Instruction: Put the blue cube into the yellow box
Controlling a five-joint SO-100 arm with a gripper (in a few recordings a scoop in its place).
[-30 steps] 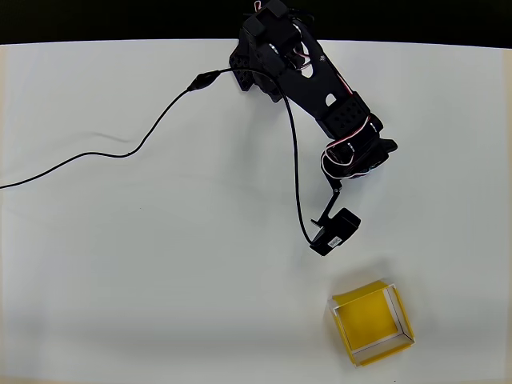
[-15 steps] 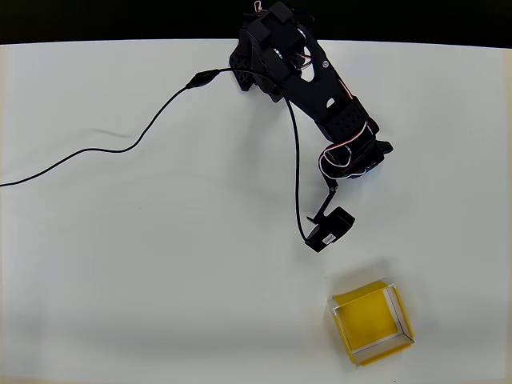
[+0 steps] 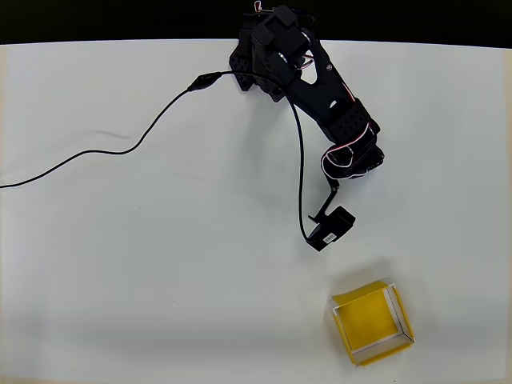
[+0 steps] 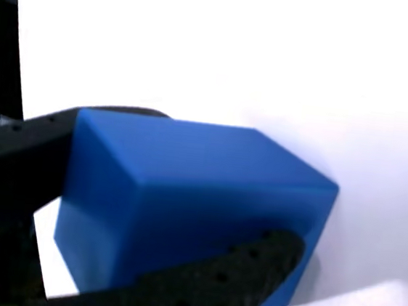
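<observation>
While I watch the wrist view, my tool [image 4: 183, 216] is clamped on the one blue cube [image 4: 192, 196]: a dark finger [image 4: 23, 141] presses the cube's left side and a second, perforated finger [image 4: 250, 267] crosses its lower front face. The cube sits close to the lens, slightly blurred, with the bright white desk [image 4: 273, 51] behind it. I count one cube and two fingers there.

In the overhead view I have a single black arm [image 3: 320, 88] reaching from its base at the top edge down toward the lower right. The wrist camera block [image 3: 332, 228] hangs at its lower end, and the fingers and the cube are hidden beneath the arm from above, so I cannot place them exactly in that view.

Below and to the right of the camera block, apart from it, stands the one yellow box [image 3: 373, 322], open-topped, with pale rims, turned at a slant to the desk's edges. Its yellow floor shows bare.

One black cable [image 3: 120, 152] trails from the arm across the white desk [image 3: 160, 280] to the left edge.
</observation>
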